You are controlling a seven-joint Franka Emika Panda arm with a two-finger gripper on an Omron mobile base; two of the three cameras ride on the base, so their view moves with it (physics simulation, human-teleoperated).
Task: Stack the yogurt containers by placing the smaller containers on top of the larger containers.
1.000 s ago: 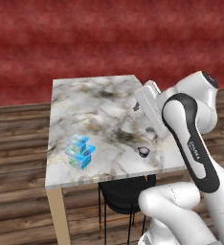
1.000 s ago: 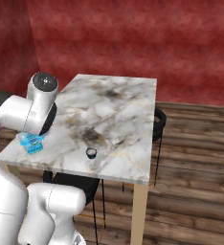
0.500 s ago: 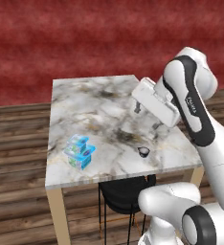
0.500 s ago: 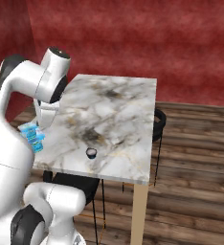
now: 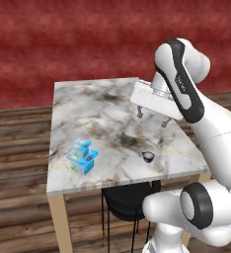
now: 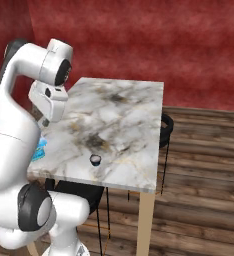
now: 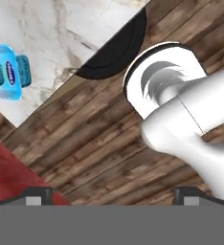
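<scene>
**Three containers on the marble, none held**

Two fingers of the gripper [image 5: 151,118] hang spread wide and empty above the marble table [image 5: 107,111]. Below it and slightly nearer the robot, the tiny dark cup [image 5: 148,157] sits alone. Well off to the gripper's left, near the front edge, the small light-blue tub [image 5: 79,149] touches the blue-topped larger tub [image 5: 86,161].

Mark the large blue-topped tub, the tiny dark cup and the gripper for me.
large blue-topped tub [image 5: 84,160], left base view, its blue top.
tiny dark cup [image 5: 148,157], left base view, its rim.
gripper [image 5: 152,117], left base view, midway between the fingertips.
</scene>
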